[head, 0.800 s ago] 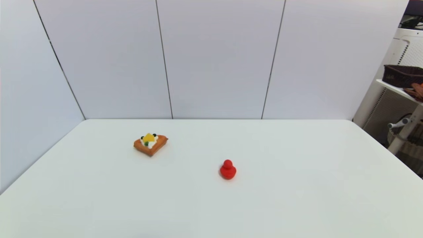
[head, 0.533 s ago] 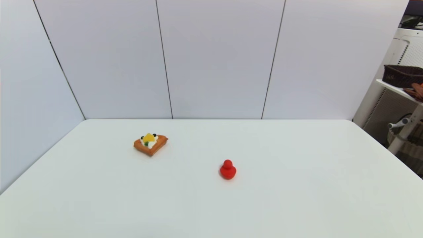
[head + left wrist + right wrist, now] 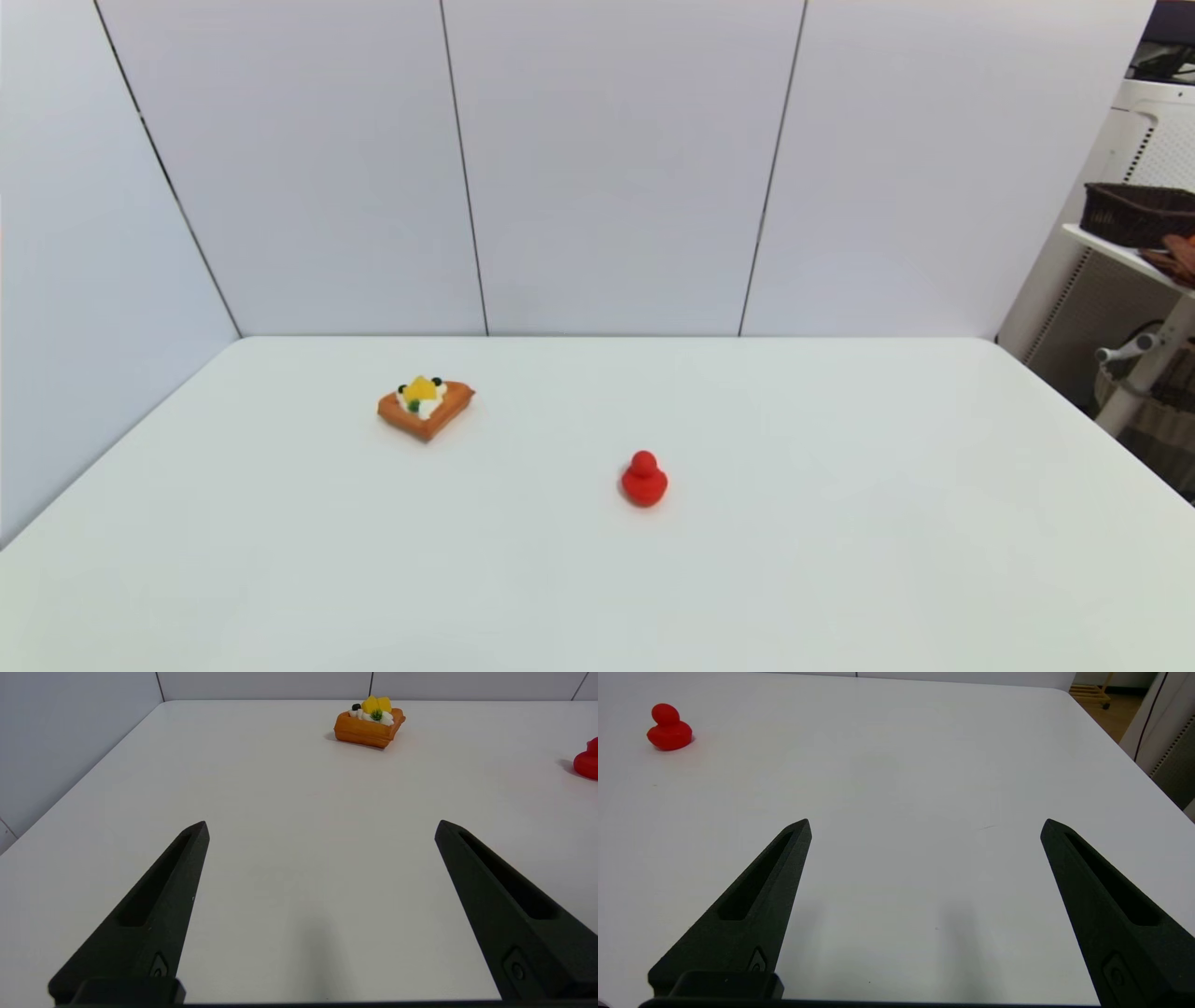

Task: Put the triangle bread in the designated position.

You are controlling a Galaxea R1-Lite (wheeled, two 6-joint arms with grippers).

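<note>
The triangle bread (image 3: 426, 408) is seen lying flat on the white table (image 3: 840, 560), toward the far left, well apart from the red duck (image 3: 644, 481). The left gripper (image 3: 321, 828) and right gripper (image 3: 926, 826) are held wide apart over bare tabletop, with nothing grasped.

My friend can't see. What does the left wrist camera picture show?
The left gripper is open above a white table, holding nothing. Farther off sits the triangle bread, a waffle wedge with cream and fruit, and a red duck toy peeks in at the edge.
</note>
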